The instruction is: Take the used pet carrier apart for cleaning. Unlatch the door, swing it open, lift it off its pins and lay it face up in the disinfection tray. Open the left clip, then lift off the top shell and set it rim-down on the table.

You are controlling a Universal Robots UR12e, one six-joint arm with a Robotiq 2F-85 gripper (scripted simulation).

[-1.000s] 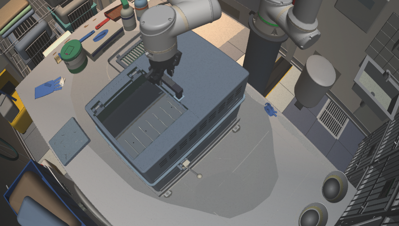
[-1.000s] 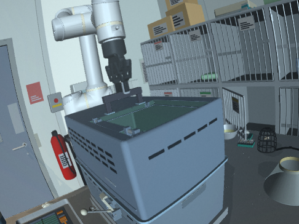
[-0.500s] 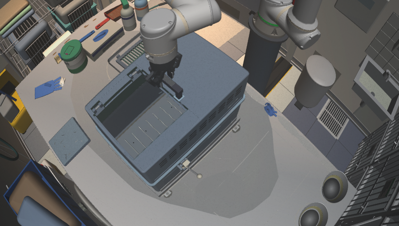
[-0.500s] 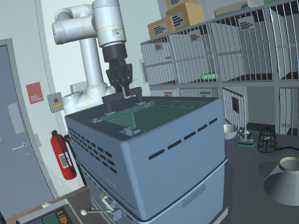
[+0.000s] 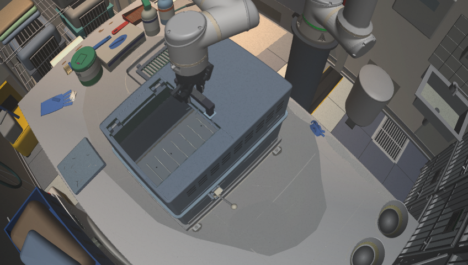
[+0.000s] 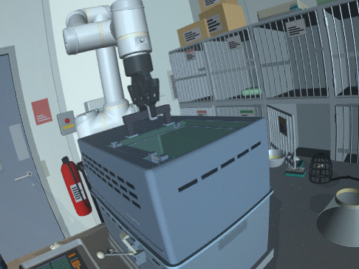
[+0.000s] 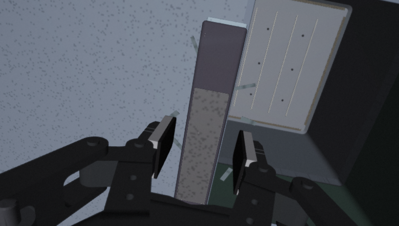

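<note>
The pet carrier's blue-grey top shell sits on the lower shell in the middle of the table, with the door opening facing up and the ribbed floor visible inside. A dark carry handle runs along the rim of the opening, its bar also visible from the side. The left clip, with its ball-tipped lever, lies out on the table side. The wire door lies in the tray behind the carrier. My gripper straddles the handle bar with its fingers apart, holding nothing.
The disinfection tray sits behind the carrier, partly hidden by my arm. A green-lidded jar, bottles, a blue glove and a blue mat lie on the left. Two domes stand at the table's right edge.
</note>
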